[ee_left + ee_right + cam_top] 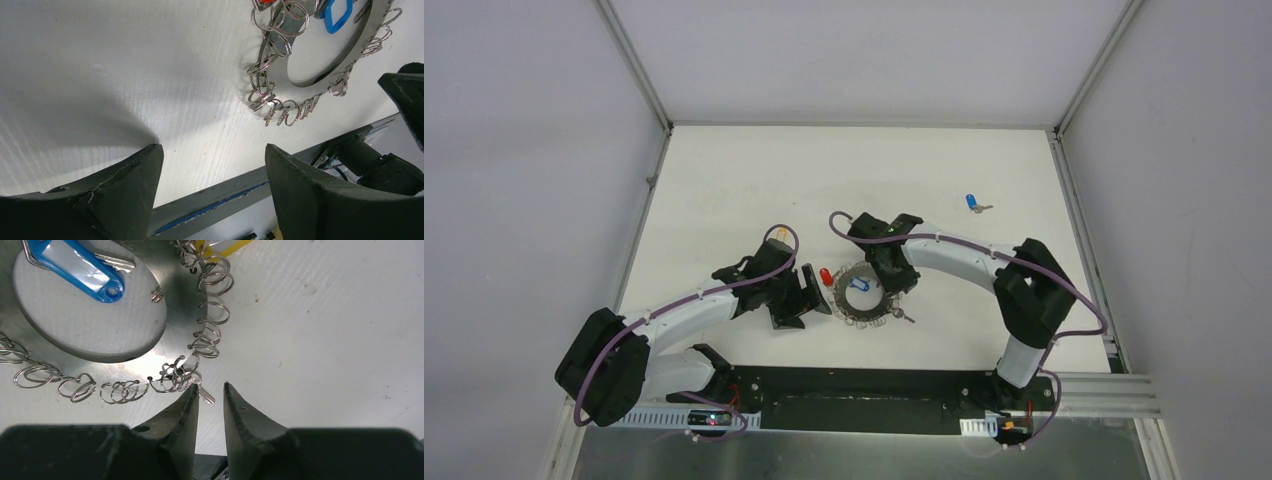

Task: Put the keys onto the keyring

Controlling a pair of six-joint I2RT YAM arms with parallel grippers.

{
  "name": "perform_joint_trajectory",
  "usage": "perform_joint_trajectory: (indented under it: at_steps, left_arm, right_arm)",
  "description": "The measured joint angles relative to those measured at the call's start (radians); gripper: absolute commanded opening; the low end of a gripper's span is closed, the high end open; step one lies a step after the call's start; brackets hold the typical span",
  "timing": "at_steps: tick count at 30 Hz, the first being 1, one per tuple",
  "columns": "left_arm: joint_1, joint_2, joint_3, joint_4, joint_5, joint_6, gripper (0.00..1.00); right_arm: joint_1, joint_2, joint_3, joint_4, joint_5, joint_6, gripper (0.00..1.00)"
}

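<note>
The keyring (pixel 861 305) lies flat between the two arms, a grey metal band (pixel 175 315) hung with wire coils. A blue-headed key (pixel 80 267) lies in its hollow centre. A red-headed key (pixel 825 276) sits at its left rim and a yellow head (pixel 225 246) at its far rim. A small silver key (pixel 205 396) hangs off a coil at the ring's edge. My right gripper (pixel 211 386) stands narrowly open with that key's blade just past its tips, touching nothing I can see. My left gripper (pixel 212 150) is wide open and empty, left of the keyring (pixel 270 50). Another blue key (pixel 973 203) lies far right.
White walls enclose the table on three sides. The black base rail (pixel 864 395) runs along the near edge, close under my left gripper. The right arm (pixel 964 255) arches over the table to the right of the ring.
</note>
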Motion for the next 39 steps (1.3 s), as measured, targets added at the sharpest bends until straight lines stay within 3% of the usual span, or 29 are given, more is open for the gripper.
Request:
perform_joint_trajectory:
  at_steps: [4,7,9,11,16,27,33,39]
  left_arm:
    - [0.0,0.0,0.0,0.001,0.0,0.0,0.76]
    - [0.0,0.0,0.0,0.006,0.001,0.0,0.76]
    - [0.0,0.0,0.0,0.01,0.002,0.0,0.76]
    - [0.0,0.0,0.0,0.01,0.002,0.0,0.76]
    - [0.0,-0.003,0.0,0.014,0.003,-0.001,0.76]
    - [0.0,-0.035,0.0,0.017,0.003,-0.001,0.76]
    - [0.0,-0.056,-0.006,0.018,0.003,0.002,0.75]
    - [0.0,-0.063,-0.013,0.019,0.003,0.002,0.68]
  right_arm:
    - [-0.05,-0.046,-0.024,0.018,-0.051,-0.007,0.29]
    - [-0.105,-0.08,-0.055,0.049,-0.139,-0.006,0.4]
    - [-0.15,-0.095,-0.081,0.081,-0.223,-0.003,0.55]
    - [-0.196,-0.101,-0.117,0.13,-0.319,0.002,0.6]
    - [-0.266,-0.104,-0.222,0.241,-0.502,0.031,0.6]
    - [-0.251,-0.064,-0.301,0.428,-0.75,0.145,0.58]
    - [-0.187,-0.058,-0.3,0.463,-0.792,0.172,0.58]
    - [-0.181,-0.087,-0.285,0.419,-0.757,0.16,0.56]
